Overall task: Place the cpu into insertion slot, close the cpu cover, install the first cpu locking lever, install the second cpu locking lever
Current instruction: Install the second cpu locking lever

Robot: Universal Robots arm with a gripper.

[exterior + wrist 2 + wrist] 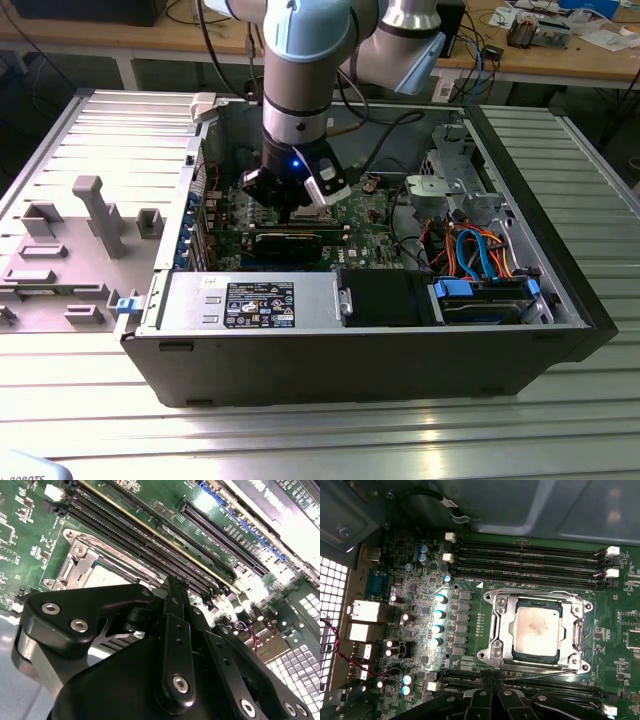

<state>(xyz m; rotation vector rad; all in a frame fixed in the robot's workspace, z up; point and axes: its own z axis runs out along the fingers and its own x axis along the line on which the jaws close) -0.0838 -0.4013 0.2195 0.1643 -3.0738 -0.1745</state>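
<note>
Gripper (492, 700) is held just above the board's memory-slot edge; fingers are shut on nothing. Cpu (536, 629) is seated in slot (492, 630), cover (580, 630) closed. Cpu is judged light, stiff, fragile; edges only.

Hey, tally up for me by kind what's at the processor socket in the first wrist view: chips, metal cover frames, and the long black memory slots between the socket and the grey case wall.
cpu: 1
cpu cover: 1
long black memory slots: 4
Total: 6
</note>
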